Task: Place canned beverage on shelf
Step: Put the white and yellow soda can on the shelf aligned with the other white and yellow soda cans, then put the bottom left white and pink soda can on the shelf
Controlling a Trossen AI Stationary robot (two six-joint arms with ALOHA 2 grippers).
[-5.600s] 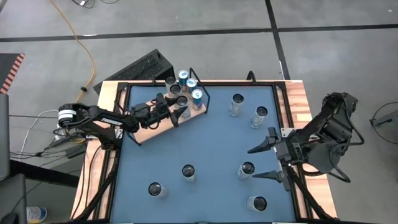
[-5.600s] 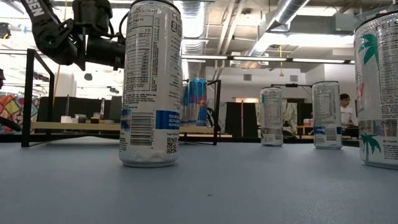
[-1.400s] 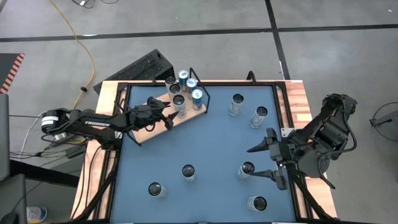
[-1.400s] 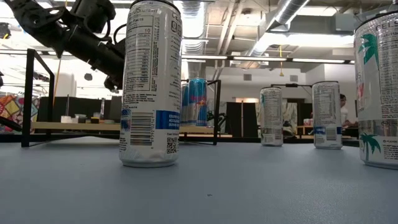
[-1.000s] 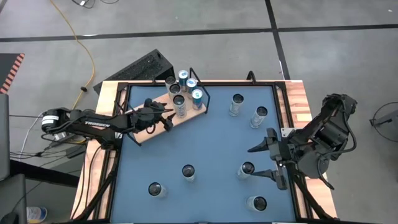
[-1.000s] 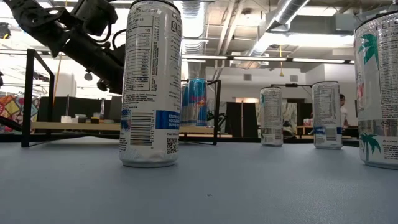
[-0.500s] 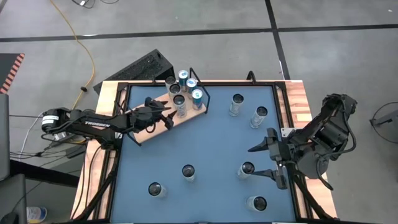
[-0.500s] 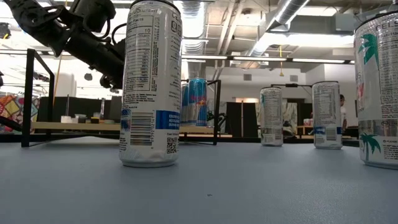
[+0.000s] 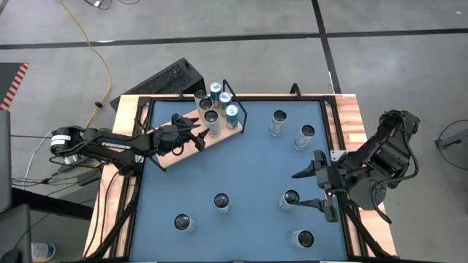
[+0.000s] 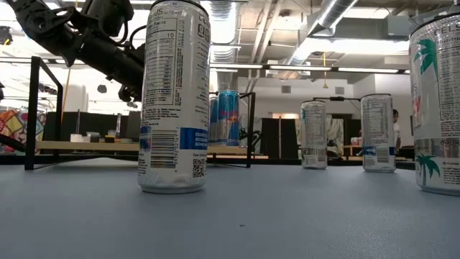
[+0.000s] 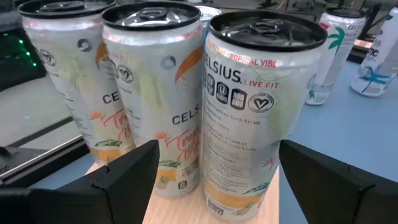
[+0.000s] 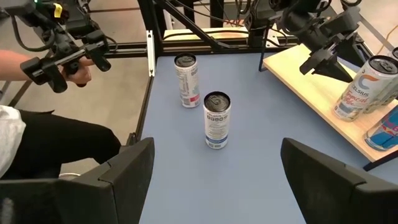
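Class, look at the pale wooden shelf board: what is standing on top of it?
Six upright cans stand clustered at the wire-frame end of the shelf. The left hand hovers open beside them, hiding part of the board, so anything beneath it cannot be seen.

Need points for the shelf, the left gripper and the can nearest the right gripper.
shelf (image 9: 170,153), high view, bare wood near its end.
left gripper (image 9: 199,136), high view, midway between its open fingertips.
can nearest the right gripper (image 9: 290,197), high view, dark lid.

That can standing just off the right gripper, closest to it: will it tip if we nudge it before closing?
Probably. The can is tall and narrow, standing upright on the smooth blue tabletop, so a high push may topple it. Once down, its round wall would likely let it roll.
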